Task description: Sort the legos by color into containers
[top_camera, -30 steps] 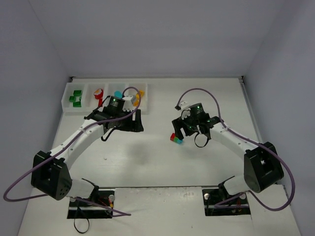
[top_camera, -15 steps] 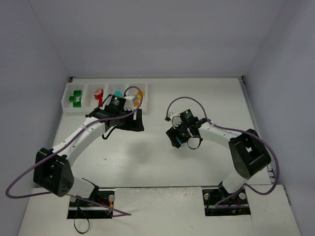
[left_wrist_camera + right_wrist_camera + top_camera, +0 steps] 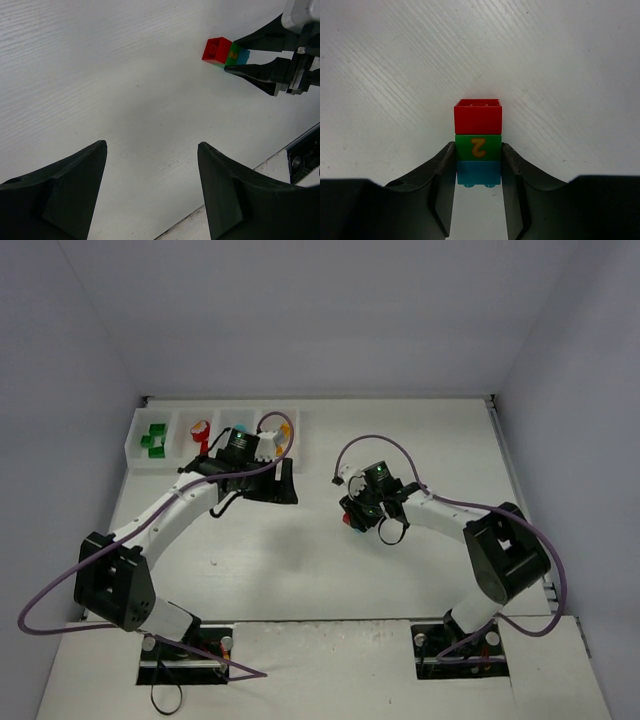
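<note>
Near the middle of the desk (image 3: 300, 570), a red, green and cyan stack of legos (image 3: 478, 131) is clamped in the right pincer (image 3: 478, 152). Farther back, the left pincer (image 3: 150, 147) is held wide open and empty by the containers (image 3: 135, 455), where green bricks (image 3: 152, 440) and red bricks (image 3: 200, 430) are seen.

Bright even light, soft shadows, sharp focus
</note>
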